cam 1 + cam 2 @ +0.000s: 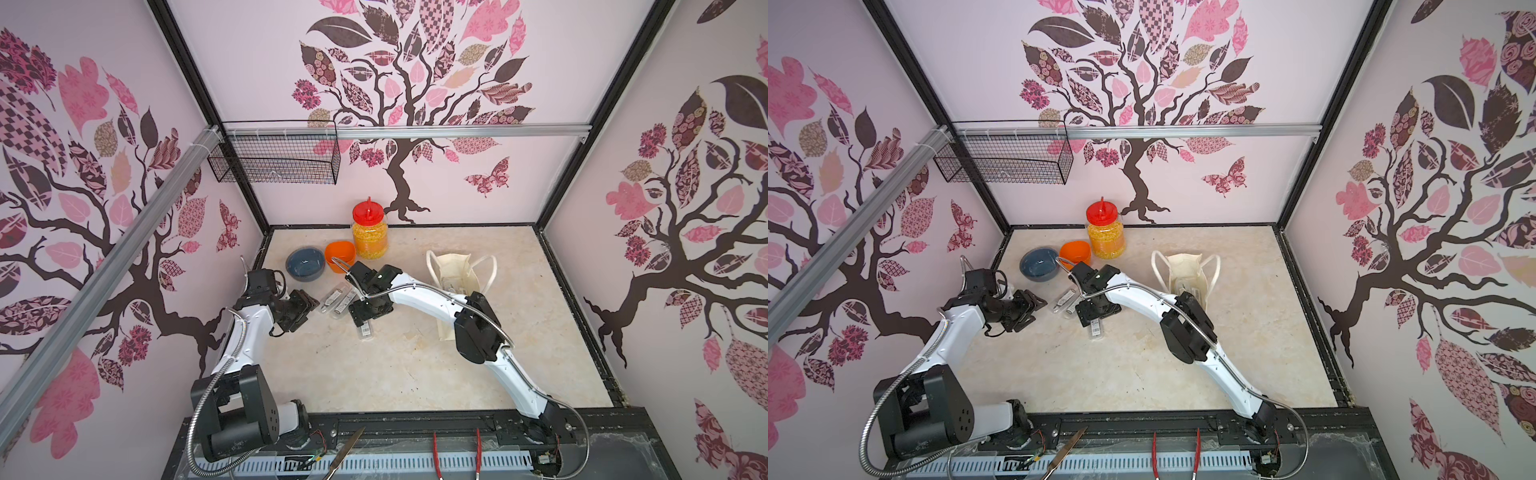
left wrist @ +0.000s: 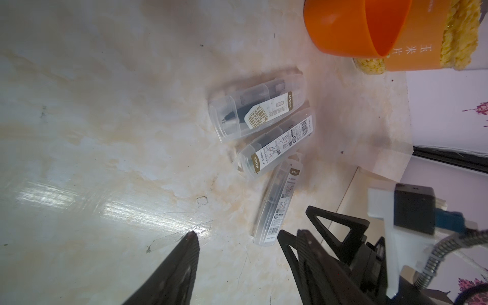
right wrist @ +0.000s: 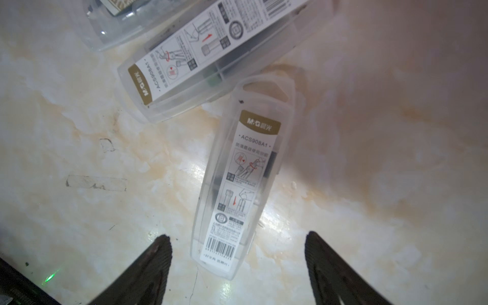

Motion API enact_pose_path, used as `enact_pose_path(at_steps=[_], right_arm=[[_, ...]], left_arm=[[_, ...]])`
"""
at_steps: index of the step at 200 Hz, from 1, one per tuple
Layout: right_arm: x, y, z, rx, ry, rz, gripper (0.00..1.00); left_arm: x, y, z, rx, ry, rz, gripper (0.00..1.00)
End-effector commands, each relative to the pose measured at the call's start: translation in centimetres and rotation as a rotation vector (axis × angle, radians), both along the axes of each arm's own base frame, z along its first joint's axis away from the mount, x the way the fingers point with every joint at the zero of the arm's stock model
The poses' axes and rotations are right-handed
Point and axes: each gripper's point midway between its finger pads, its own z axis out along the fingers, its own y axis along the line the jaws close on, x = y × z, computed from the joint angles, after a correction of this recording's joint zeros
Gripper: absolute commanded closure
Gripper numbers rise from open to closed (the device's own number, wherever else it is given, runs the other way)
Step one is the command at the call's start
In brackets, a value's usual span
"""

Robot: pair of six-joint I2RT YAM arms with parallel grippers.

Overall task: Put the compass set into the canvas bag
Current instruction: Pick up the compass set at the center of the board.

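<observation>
Compass set (image 3: 237, 184) in clear plastic case lies between right gripper's (image 3: 237, 236) spread jaws, ungripped; left gripper (image 2: 237, 233) gapes empty.

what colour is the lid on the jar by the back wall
Red; the lid shows best in a top view.

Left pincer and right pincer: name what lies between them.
A clear compass set case and a second case lie side by side on the table between the left pincer and right pincer, in both top views.
</observation>
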Motion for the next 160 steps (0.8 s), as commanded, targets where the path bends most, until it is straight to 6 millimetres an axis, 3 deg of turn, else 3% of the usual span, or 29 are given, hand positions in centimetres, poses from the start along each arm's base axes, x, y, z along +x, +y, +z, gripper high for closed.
enact_pose_path(at_steps=[1, 113, 160], right_arm=[[-0.4, -0.3, -2.3, -0.091, 0.020, 0.009, 0.18], [0.3, -1.4, -6.1, -0.234, -0.013, -0.027, 0.23], [0.7, -2.2, -6.8, -0.297, -0.053, -0.008, 0.28]], left_arm=[[-0.9, 0.0, -1.0, 0.008, 0.022, -0.012, 0.37], [-1.4, -0.5, -2.5, -0.021, 0.048, -0.015, 0.37], [-1.4, -0.6, -2.6, -0.026, 0.045, -0.015, 0.38]])
